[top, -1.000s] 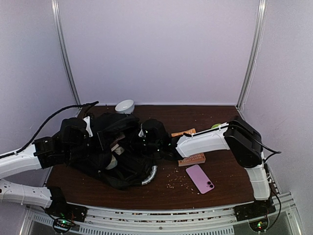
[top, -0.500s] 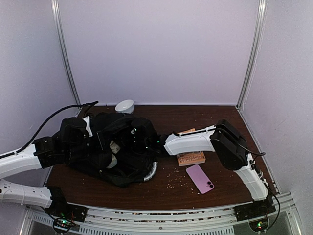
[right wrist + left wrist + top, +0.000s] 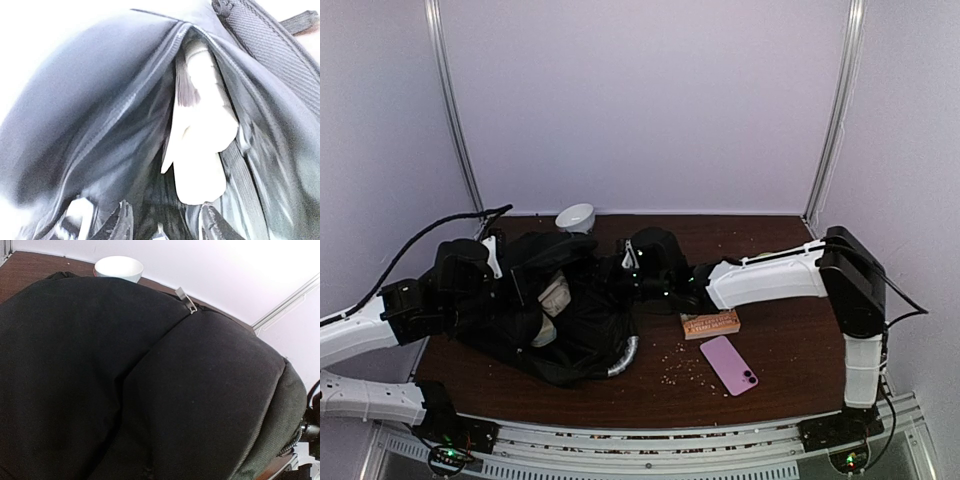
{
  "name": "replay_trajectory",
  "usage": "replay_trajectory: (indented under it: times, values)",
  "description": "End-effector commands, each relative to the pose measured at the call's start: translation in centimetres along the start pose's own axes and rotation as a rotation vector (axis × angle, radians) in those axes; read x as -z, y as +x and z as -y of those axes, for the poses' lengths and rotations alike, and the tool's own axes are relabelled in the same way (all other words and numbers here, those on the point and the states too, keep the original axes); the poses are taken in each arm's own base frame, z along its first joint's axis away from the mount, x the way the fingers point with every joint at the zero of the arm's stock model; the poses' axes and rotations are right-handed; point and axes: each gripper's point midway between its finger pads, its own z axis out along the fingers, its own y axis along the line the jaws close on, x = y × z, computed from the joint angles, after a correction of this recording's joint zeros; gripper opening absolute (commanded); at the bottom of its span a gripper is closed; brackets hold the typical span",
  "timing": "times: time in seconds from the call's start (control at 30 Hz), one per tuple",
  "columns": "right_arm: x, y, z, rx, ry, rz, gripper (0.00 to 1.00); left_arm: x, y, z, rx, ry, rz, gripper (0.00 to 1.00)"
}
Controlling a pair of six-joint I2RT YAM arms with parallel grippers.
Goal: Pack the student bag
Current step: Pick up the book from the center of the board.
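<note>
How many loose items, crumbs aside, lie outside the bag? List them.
3: white bowl behind the student bag, at the far edge; book to its right; pink phone just nearer. The right arm may hide more.

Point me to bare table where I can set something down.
Free: the back strip from the white bowl to the right corner, behind the right arm; the front-right corner beside the pink phone. Crowded: the student bag fills the left; book and crumbs mid-table.

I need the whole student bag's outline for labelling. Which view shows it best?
Top external: nearly the whole student bag shows, edges included. Left wrist fills with its black fabric; right wrist gives only a blurred close-up inside it.
</note>
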Motion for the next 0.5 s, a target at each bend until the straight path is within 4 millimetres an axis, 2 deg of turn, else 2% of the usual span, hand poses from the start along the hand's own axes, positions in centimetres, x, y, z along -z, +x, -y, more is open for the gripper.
replay_trajectory:
  times: [0.0, 0.1, 0.2, 0.3, 0.47]
  values:
    - [4.2, 0.3, -1.2, 0.084, -0.024, -0.02, 0.46, 1.7, -6.7, 3.0, 0.043, 0.061, 0.213, 0.0]
    - [8.2, -0.7, 0.5, 0.177, 0.066, 0.037, 0.46, 1.2, -7.0, 2.8, 0.02, 0.025, 0.212, 0.0]
    - [13.6, -2.9, 3.2, 0.255, 0.173, 0.178, 0.46, 0.3, -6.6, 2.7, -0.002, 0.005, 0.196, 0.0]
    - [18.4, -5.0, 7.4, 0.279, 0.298, 0.28, 0.49, -1.1, -5.4, 2.4, -0.019, -0.009, 0.161, 0.0]
    - [23.7, -7.0, 15.1, 0.218, 0.467, 0.354, 0.6, -3.6, -2.8, 1.8, -0.005, -0.018, 0.094, 0.0]
